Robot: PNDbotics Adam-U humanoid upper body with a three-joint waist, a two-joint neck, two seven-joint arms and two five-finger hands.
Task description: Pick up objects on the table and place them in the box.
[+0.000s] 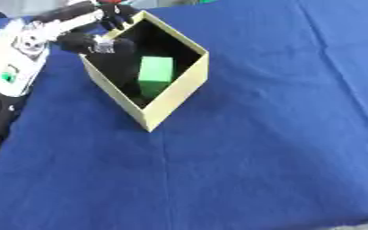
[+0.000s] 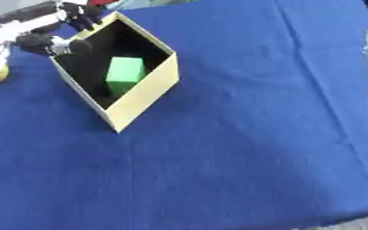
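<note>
Here, blue cloth over the whole table, pale yellow box set cornerwise upper left, 1 green block lying inside on its dark floor, left hand at the box's far rim, fingers open, whether gripping anything unclear.
</note>
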